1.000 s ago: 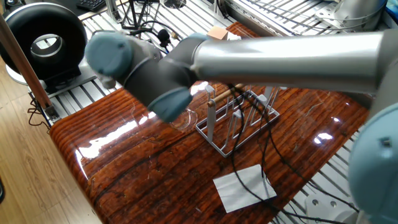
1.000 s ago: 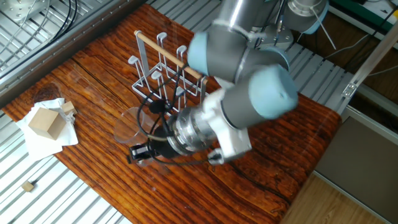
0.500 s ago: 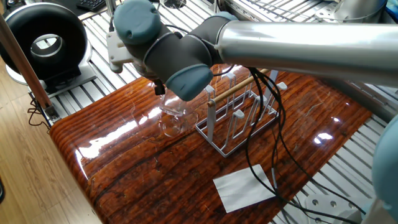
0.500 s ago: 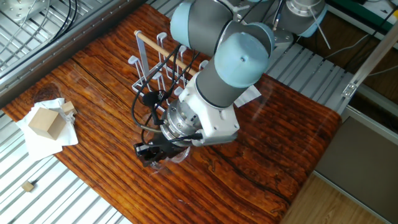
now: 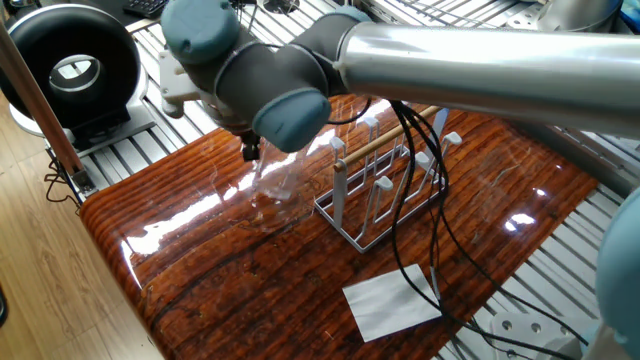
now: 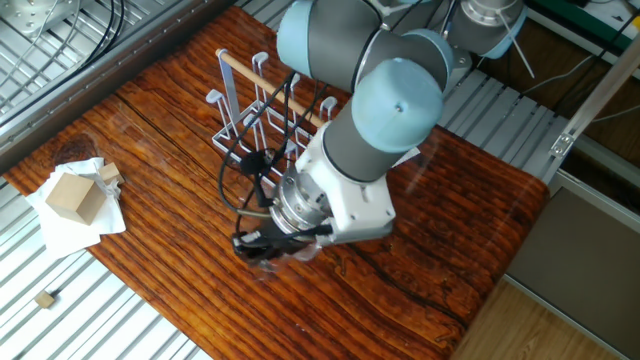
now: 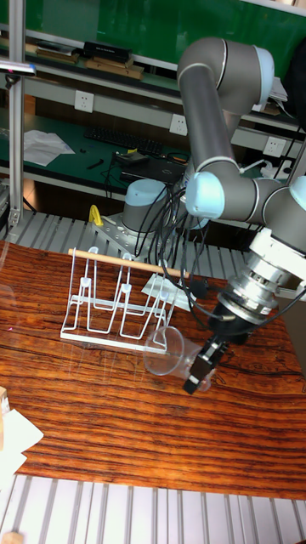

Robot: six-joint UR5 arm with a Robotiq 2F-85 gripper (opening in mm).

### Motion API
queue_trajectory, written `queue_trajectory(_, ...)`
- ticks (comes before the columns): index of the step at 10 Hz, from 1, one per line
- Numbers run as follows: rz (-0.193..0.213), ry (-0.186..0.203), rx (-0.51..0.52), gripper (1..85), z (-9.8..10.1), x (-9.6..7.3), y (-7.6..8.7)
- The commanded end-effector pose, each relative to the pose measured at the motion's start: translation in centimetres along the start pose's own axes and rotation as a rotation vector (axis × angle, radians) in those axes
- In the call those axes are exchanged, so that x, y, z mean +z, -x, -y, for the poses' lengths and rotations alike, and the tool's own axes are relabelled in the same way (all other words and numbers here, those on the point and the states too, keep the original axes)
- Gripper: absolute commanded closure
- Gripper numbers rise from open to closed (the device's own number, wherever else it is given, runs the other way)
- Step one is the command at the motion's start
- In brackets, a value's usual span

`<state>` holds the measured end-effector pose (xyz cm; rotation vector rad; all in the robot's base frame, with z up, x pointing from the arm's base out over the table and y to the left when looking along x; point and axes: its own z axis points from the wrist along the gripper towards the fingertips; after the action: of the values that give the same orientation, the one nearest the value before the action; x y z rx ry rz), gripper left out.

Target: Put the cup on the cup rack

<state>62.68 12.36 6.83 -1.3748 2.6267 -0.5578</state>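
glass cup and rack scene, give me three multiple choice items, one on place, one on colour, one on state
1. Where is the glass cup relative to the cup rack?
A. hung on a peg
B. beside the rack's end, off the pegs
C. on the white paper

2. What colour is the rod across the rack's top?
A. black
B. light wood
C. blue

3. How is the cup posed?
A. tilted, mouth turned sideways toward the rack
B. upright on the table
C. upside down on a peg

Answers: 1 B, the tall fixed view shows the cup by the rack's end, no peg inside it. 2 B, the rod is pale wood in that view. 3 A, its open mouth faces sideways, the pincer at its far end; whether the pincer grips it is unclear.
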Motion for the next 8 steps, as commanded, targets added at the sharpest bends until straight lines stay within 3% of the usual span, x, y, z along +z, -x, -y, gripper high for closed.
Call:
queue_trajectory(1,0.027,0.145,0.090,84.7,-3.6,-0.6,1.8)
queue_trajectory(3,0.036,0.231,0.140,84.7,-5.7,-1.0,2.8)
queue_trajectory(5,0.062,0.364,0.231,84.7,-8.6,-1.9,4.3)
queue_trajectory(7,0.048,0.396,0.254,84.7,-9.2,-2.1,4.3)
queue_trajectory(8,0.056,0.431,0.279,84.7,-9.9,-2.4,4.7)
